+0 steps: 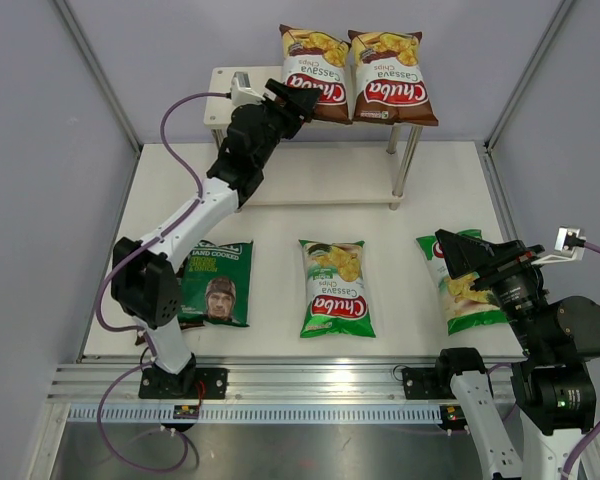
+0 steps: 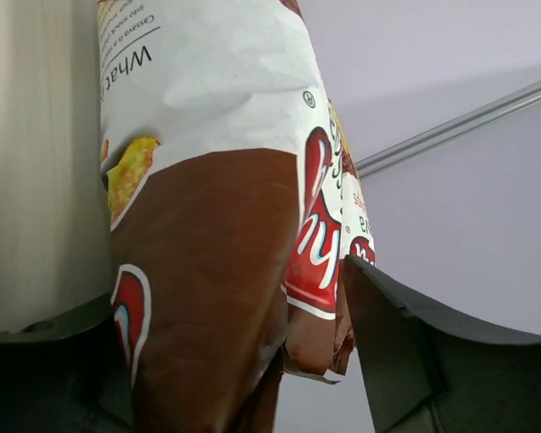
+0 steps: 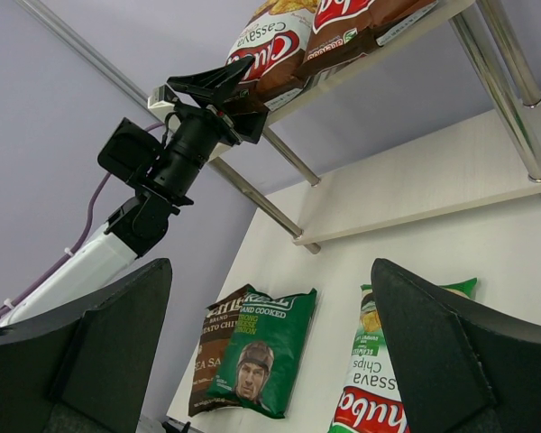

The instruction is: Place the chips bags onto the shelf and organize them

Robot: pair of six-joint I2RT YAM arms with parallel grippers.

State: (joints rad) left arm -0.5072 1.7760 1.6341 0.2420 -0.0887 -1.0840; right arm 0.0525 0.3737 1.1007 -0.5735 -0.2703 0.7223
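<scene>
Chips bags (image 1: 335, 285) look light, puffy, slippery, so I'd pinch a crimped end seam; my left gripper (image 1: 302, 98) stands parted astride the brown-red bag (image 1: 315, 60), right gripper (image 3: 270, 307) gapes empty

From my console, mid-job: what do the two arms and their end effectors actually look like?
Both arms have black joints with white links: left arm, right arm. A purple cable trails from each. The left end effector and right end effector have black, wedge-shaped fingers.
</scene>
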